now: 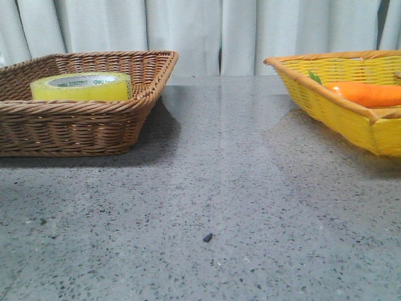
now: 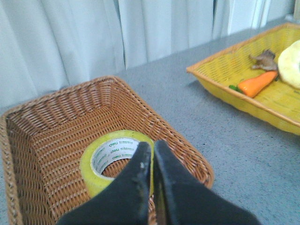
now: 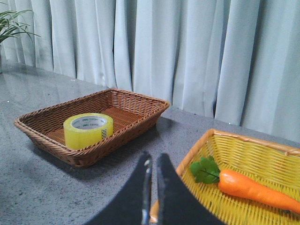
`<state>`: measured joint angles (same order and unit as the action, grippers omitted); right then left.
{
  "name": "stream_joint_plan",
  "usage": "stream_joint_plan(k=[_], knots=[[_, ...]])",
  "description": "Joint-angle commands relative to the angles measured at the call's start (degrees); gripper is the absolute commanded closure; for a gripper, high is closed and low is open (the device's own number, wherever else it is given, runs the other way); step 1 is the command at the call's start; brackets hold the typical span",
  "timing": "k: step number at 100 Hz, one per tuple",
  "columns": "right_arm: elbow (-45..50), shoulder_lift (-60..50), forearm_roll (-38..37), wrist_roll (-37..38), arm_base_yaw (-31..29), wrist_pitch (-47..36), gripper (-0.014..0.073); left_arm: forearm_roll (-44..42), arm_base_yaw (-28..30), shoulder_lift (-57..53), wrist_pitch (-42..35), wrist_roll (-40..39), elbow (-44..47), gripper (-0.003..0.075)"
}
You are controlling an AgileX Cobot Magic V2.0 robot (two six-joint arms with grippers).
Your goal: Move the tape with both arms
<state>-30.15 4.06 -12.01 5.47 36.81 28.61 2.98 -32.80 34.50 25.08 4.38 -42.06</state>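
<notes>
The yellow tape roll [image 1: 81, 86] lies flat in the brown wicker basket [image 1: 69, 125] at the left, white core with green lettering up. It also shows in the left wrist view [image 2: 105, 159] and the right wrist view [image 3: 88, 130]. My left gripper [image 2: 152, 147] is shut and empty, above the basket's near corner, next to the roll. My right gripper [image 3: 153, 159] is shut and empty, above the near rim of the yellow basket [image 3: 262, 159]. Neither gripper shows in the front view.
The yellow basket [image 1: 351, 116] at the right holds an orange toy carrot [image 1: 366, 94] with green leaves; the left wrist view shows the carrot [image 2: 255, 83], a small brown figure [image 2: 265, 60] and a pale round object [image 2: 291, 63] there. Grey stone table [image 1: 213, 188] between the baskets; white curtain behind.
</notes>
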Motion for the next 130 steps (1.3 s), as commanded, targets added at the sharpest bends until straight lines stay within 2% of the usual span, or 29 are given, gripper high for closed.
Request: stream_joint_plan(k=[1,15,40,98,104,114,130], knots=[[1.4,-0.8,-2.7,0.3,-0.2,-8.8,0.0668,0.9,0.1,-7.2,-4.9,-0.2,3.7,0.0741],[3.9,-2.0,-6.2,0.3,-0.2,-11.7,0.0668,0.9,0.1,-18.9,-4.8,-0.2,10.8,0.0741],[3.9,-2.0,-6.8,0.3,-0.2,-9.6,0.0668,0.9,0.1,-33.9,-3.4,-0.2,19.4,0.0741],[3.9,-2.0,-6.8,0.3,-0.2,-9.6,0.0668,0.6,0.1,-36.3,-3.5,-0.2,30.9,0.0741],[3.9,-2.0,-6.8,0.3,-0.2,-9.6,0.0668,0.5,0.1,-36.3,-5.2,-0.2,32.3,0.0741],[3.9,-2.0,-6.8,0.3,-0.2,-9.6,0.0668,0.3,1.1,-36.4,-12.6,-0.2,35.9,0.0741],[3.9,-2.0,-6.8,0.3,-0.2,-9.6,0.0668,0.3,7.1,-36.5,-26.4,-0.2,41.5,0.0741]])
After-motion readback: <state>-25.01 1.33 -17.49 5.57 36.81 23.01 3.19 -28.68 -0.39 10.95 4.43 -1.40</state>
